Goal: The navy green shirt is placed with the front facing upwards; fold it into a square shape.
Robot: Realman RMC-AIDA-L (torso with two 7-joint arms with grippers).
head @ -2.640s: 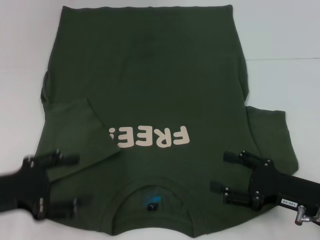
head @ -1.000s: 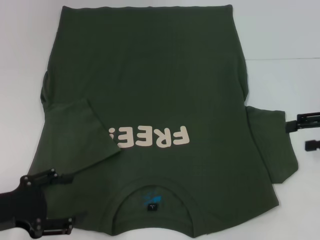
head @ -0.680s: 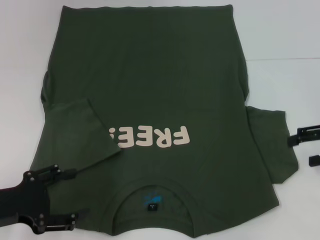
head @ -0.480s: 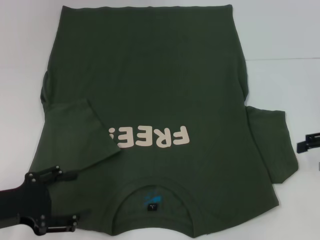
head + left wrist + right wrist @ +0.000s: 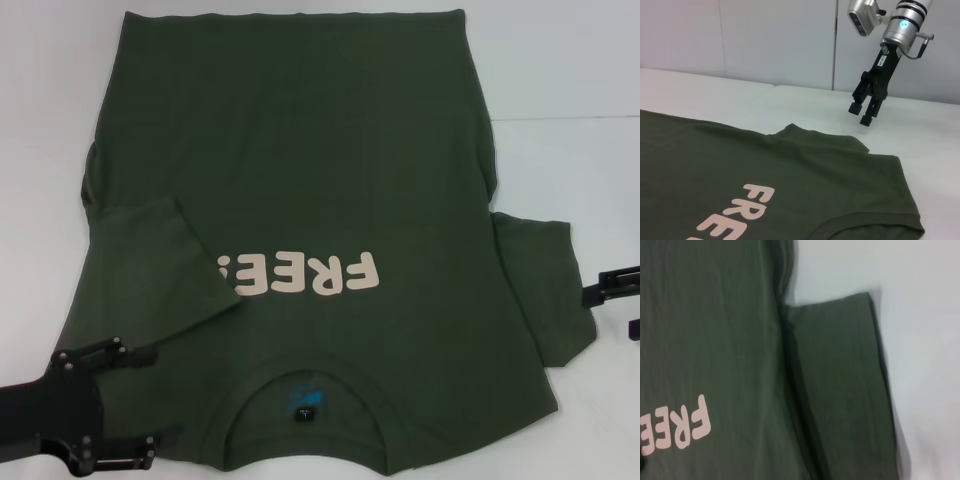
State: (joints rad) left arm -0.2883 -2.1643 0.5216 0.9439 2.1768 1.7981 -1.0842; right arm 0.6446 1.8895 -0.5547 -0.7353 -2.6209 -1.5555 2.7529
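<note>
- The left gripper [image 5: 150, 399] sits at the near left corner of the scene, its two black fingers spread apart and holding nothing, their tips over the near left edge of the navy green shirt [image 5: 300, 180].
- The right gripper [image 5: 629, 304] shows at the right edge of the head view, just beside the shirt's right sleeve [image 5: 545, 290] but not touching it. In the left wrist view the same gripper [image 5: 863, 114] hangs above the bare table with its fingers parted and nothing between them.
- The shirt lies flat on the white table [image 5: 560, 60], front up, collar [image 5: 305, 395] toward the near edge and hem toward the far edge.
- The cream "FREE!" print [image 5: 300, 275] sits across the chest and reads upside down from the head view.
- A small blue label [image 5: 298, 402] shows inside the round neck.
- The left sleeve [image 5: 160, 270] is folded inward, lying on top of the shirt body and covering part of the print's end.
- The right sleeve lies spread out flat on the table, past the side of the body; the right wrist view shows the sleeve [image 5: 840, 385] with a crease where it meets the body.
- The far left side of the shirt seems slightly tucked or bunched, though the view is not clear enough to be sure.
- No container is in view; a thin seam line [image 5: 560, 118] crosses the table on the far right.
</note>
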